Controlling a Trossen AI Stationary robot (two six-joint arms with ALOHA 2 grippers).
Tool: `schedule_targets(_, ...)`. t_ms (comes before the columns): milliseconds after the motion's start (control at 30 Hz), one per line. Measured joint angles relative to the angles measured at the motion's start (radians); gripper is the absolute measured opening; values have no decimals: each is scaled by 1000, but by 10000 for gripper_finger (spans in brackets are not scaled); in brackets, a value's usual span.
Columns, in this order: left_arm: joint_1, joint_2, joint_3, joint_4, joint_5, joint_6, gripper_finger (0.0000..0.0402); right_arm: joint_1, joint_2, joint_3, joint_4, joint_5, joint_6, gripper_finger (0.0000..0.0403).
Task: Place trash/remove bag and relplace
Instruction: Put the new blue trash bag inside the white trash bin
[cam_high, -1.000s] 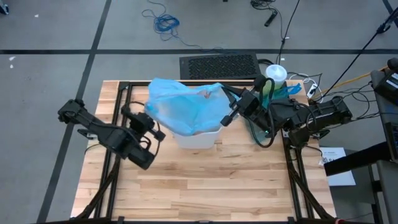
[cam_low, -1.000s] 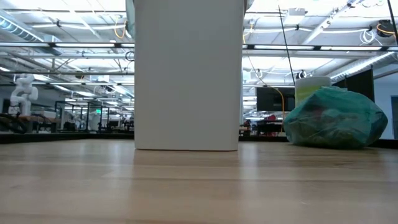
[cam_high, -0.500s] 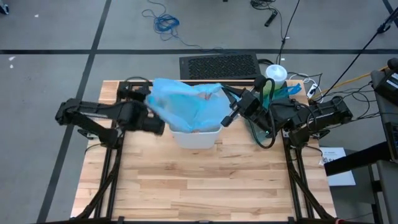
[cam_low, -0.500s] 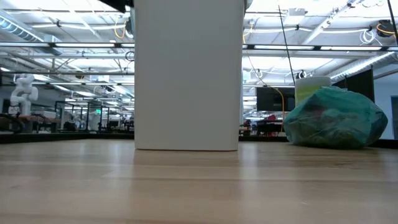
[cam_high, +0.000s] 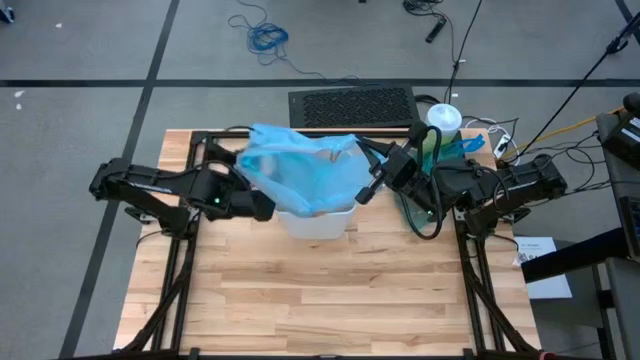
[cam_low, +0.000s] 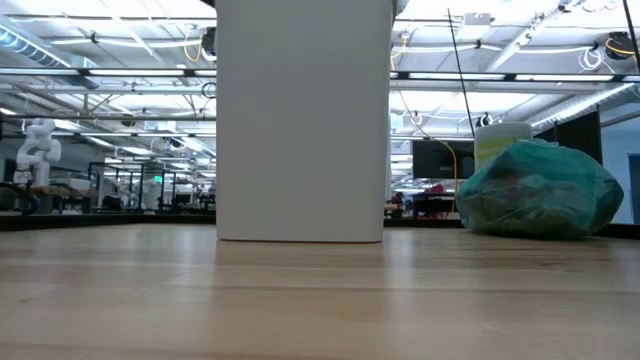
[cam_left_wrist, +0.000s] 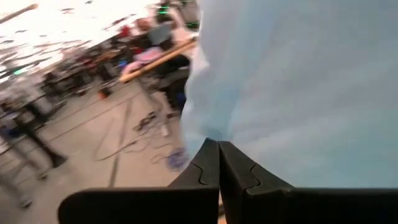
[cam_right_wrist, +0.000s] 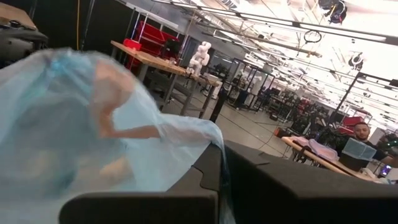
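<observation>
On the wooden slatted bench (cam_high: 330, 290), the left end effector (cam_high: 262, 207) sits against the left side of the pale sky-blue plastic bag (cam_high: 300, 170), its fingers (cam_left_wrist: 214, 171) pressed together, with no film between them. That bag billows over the white rectangular bin (cam_high: 318, 222), draped on the rim but not yet seated. The right end effector (cam_high: 366, 193) is closed on the bag's right edge, blue film trapped between its 2 fingers (cam_right_wrist: 249, 180). Further right, the knotted teal-green plastic bin liner (cam_low: 540, 190), bulging with what is probably the trash, rests on the bench beside a green white-lidded canister (cam_high: 444, 120). The new bag looks feather-light, limp and slippery; grips belong on the open hem, at 2 opposite points, spread gently.
</observation>
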Motion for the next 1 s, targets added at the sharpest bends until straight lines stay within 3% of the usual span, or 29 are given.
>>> schedule_targets(267, -59, 1, 0, 396, 248, 445, 0, 0, 0, 0, 0, -4, -5, 0)
schedule_targets(433, -51, 1, 0, 693, 575, 700, 0, 0, 0, 0, 0, -4, -16, 0)
schedule_targets(567, -48, 1, 0, 828, 752, 749, 0, 0, -12, -1, -7, -4, -16, 0)
schedule_targets(900, -54, 69, 0, 962, 1109, 690, 0, 1, -41, -1, -25, -4, -11, 0)
schedule_targets(1000, -54, 107, 0, 961, 1160, 687, 0, 0, -41, -1, -31, -4, -10, 0)
